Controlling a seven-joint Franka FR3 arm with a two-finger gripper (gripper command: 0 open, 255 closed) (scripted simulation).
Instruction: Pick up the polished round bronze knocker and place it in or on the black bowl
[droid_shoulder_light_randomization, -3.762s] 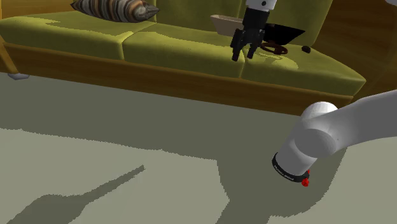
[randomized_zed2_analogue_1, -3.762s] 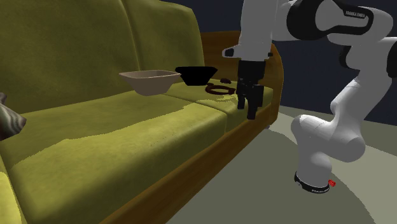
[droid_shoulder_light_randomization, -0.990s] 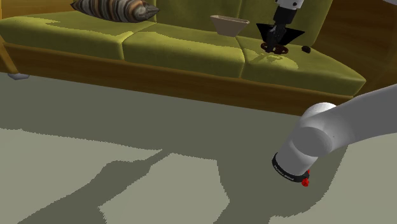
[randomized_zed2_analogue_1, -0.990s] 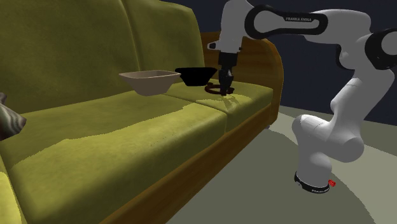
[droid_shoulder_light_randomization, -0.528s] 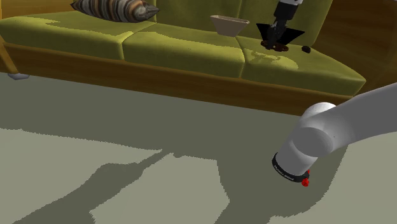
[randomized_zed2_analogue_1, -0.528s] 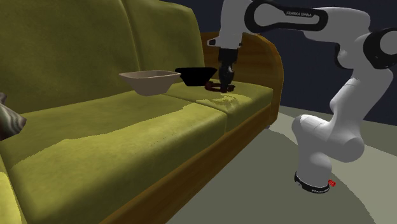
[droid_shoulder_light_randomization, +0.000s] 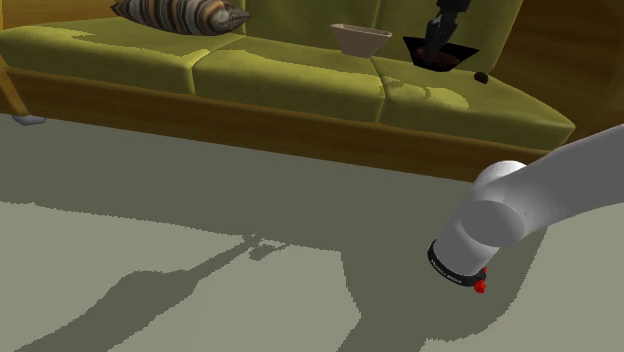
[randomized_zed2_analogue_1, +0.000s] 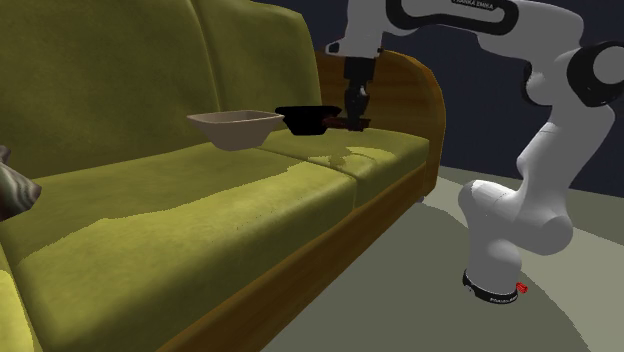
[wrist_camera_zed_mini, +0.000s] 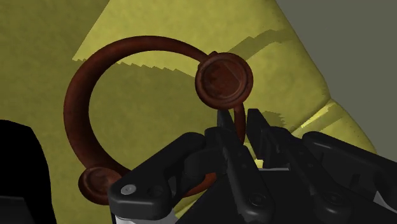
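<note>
Cushions of an olive sofa on grey-green floor lie below fingers clasping the brown knocker

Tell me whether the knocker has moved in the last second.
Yes. Clasped by the end effector, the knocker has lifted off the sofa cushion and now hangs beside the black bowl, near rim height.

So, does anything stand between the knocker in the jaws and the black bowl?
Nothing visible does. The jaws are shut on the knocker, held above the sofa cushion right beside the black bowl. The tan bowl stands on the black bowl's other side, out of the path.
</note>
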